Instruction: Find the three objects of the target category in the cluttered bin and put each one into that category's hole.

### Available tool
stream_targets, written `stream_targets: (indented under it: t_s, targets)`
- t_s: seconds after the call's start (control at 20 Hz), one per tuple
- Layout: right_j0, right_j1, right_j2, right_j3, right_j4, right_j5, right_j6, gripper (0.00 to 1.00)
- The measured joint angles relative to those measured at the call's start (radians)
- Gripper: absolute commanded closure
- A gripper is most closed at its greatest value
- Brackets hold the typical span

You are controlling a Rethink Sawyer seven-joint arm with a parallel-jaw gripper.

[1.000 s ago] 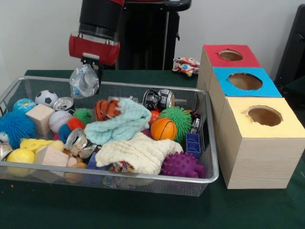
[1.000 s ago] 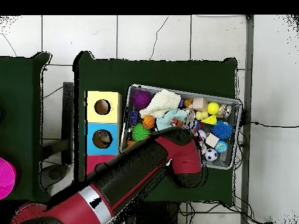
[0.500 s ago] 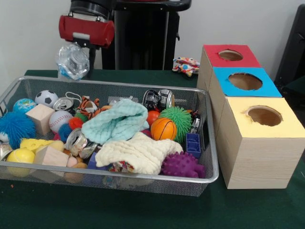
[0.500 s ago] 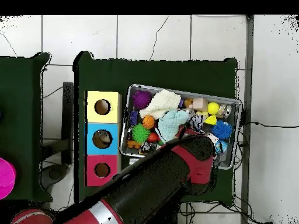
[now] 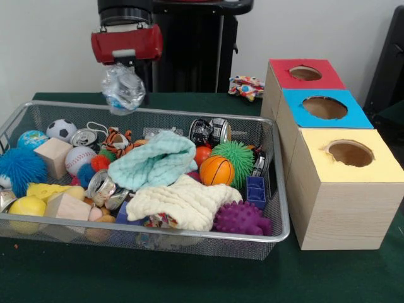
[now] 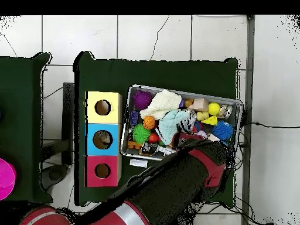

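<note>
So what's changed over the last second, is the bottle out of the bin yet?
Yes. The gripper has lifted the crushed plastic bottle from just inside the wire bin's far edge to above its rim. It swung toward the picture's left, then partway back toward the boxes. A toy tiger in the bin has shifted toward the picture's left. The red, blue and yellow boxes are unchanged.

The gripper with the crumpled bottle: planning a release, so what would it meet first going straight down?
Probably the wire mesh bin's far rim, or the tiger-striped toy just inside; depth is unclear. The gripper holds the crumpled clear plastic bottle above them.
</note>
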Motion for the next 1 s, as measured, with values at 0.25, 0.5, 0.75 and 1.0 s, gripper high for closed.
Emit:
stream_targets:
  t_s: [0.25,0.5,0.75,1.0]
  targets:
    - [0.004,-0.014,0.031,0.001,-0.034,-0.069,0.0,1.0]
    - [0.011,-0.036,0.067,0.009,-0.053,-0.111,0.0,1.0]
    - [0.028,-0.08,0.101,0.038,-0.067,-0.133,0.0,1.0]
    - [0.044,-0.118,0.127,0.059,-0.099,-0.143,0.0,1.0]
